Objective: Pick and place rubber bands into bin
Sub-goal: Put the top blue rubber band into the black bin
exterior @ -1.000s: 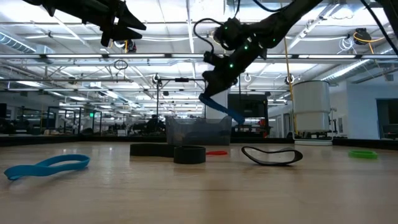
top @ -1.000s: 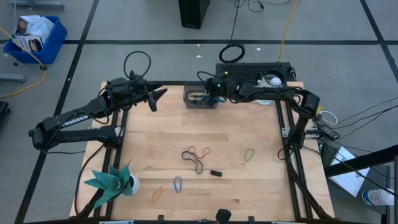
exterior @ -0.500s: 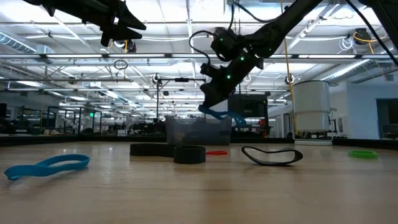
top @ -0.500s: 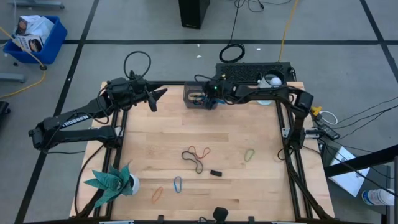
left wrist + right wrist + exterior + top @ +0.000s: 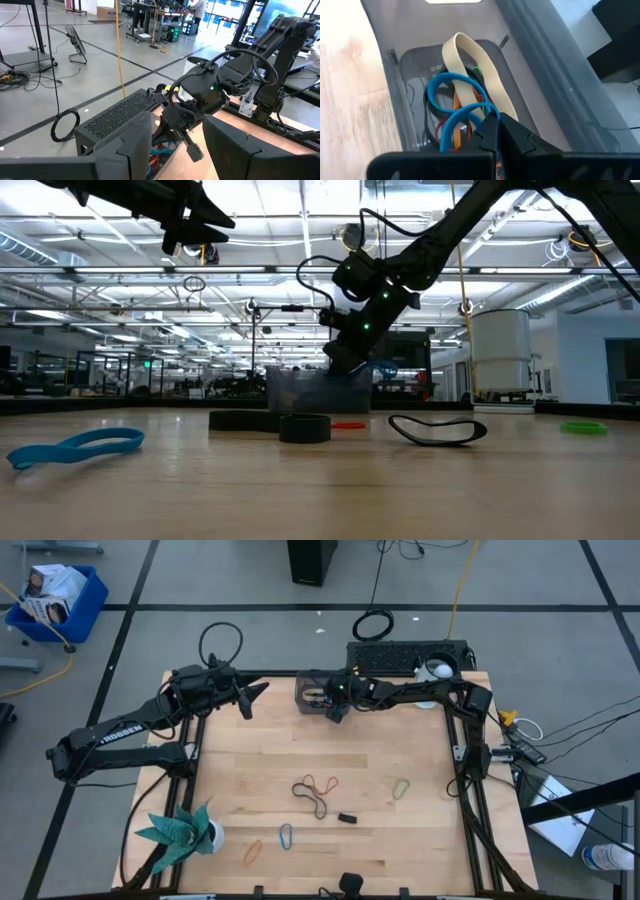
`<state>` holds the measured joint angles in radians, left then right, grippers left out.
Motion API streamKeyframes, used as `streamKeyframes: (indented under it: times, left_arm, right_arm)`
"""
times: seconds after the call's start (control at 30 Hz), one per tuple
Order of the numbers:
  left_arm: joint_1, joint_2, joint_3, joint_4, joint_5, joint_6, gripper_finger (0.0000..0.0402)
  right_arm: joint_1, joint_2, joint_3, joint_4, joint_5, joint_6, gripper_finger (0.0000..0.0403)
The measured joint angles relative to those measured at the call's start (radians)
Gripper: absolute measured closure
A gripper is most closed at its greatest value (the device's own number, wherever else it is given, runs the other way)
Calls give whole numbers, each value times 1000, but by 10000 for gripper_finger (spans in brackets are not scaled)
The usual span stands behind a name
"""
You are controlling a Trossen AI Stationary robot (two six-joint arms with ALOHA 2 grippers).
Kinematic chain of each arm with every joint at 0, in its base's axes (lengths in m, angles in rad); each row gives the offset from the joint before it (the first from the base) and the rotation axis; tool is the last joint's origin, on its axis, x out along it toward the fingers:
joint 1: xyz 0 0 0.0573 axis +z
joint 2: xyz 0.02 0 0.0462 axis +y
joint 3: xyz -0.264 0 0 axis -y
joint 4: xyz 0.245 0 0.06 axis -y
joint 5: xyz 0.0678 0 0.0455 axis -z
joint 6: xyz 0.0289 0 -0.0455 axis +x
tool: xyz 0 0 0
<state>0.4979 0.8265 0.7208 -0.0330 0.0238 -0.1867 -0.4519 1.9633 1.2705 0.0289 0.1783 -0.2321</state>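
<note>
The dark translucent bin (image 5: 312,690) stands at the table's far edge and holds several rubber bands, among them a tan one (image 5: 470,55). My right gripper (image 5: 492,124) reaches down into the bin, shut on a blue rubber band (image 5: 447,95). More rubber bands lie flat on the wood: red (image 5: 322,783), black (image 5: 318,806), green (image 5: 401,788), teal (image 5: 286,836) and orange (image 5: 253,852). My left gripper (image 5: 252,695) hangs open high over the far left corner, nothing between its fingers. My right gripper pinches the blue band between its two shut fingertips at one end of the loop (image 5: 472,112). The fingers slant down into the bin from the table's right. The rest of the band curls slack on the other bands inside the bin.
A second black rubber band lies near the black band. A green paper plant (image 5: 180,830) stands at the near left corner. A black perforated box (image 5: 405,657) sits behind the bin. The wood between the bin and the loose bands is bare.
My right gripper has sunk toward the bin, staying shut. The blue band, which hung clear above the bin, now lies down inside it.
</note>
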Motion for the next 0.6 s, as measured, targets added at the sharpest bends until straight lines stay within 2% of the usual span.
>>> streamKeyframes:
  times: [0.37,0.6]
  left_arm:
    - [0,0,0,0,-27,0,217]
    - [0,0,0,0,-27,0,217]
  right_arm:
    - [0,0,0,24,0,26,401]
    - [1,-1,0,71,1,37,376]
